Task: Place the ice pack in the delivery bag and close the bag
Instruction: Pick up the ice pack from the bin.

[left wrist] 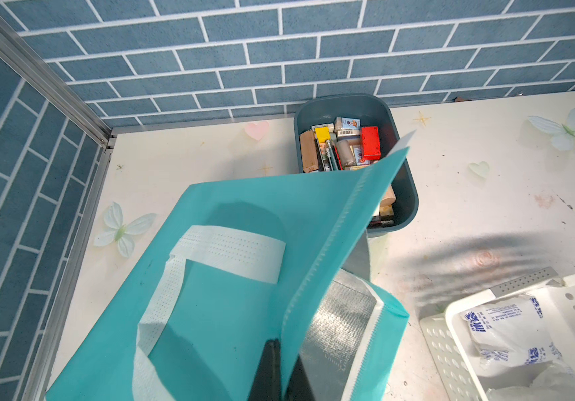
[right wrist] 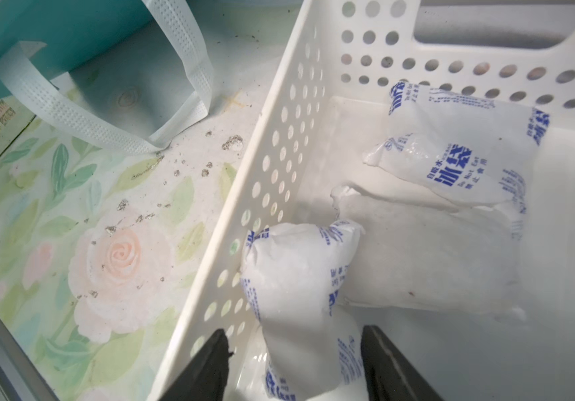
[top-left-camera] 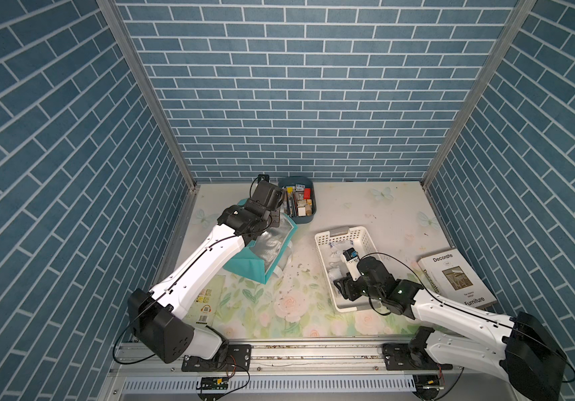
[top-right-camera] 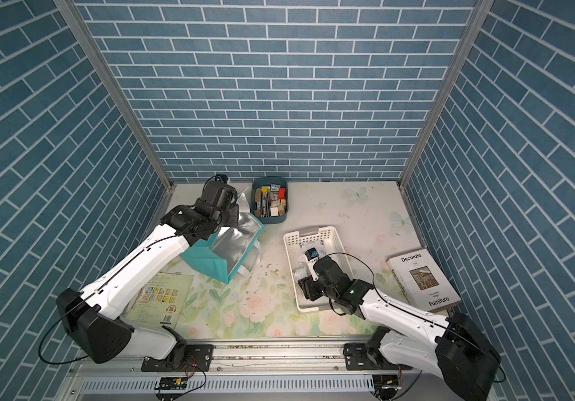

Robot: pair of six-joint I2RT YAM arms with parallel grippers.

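R gripper [right wrist: 296,331], jaws apart, straddles the ice pack [right wrist: 293,277] at basket's [right wrist: 279,139] bag-side wall, pack's long axis running btwn them; L gripper [left wrist: 284,350] clamped on delivery bag [left wrist: 230,312] rim.

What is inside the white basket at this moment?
Several white ice packs, blue print; the right gripper straddles the nearest one. In both top views the arm covers the near end of the basket.

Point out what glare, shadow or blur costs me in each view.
In both top views the delivery bag glints on its foil lining, and wide-angle distortion splays the walls. Left wrist view: a rippled shadow falls on the table, and the left tool is a dark blur. Right wrist view: the nearest ice pack is washed out against the white basket.
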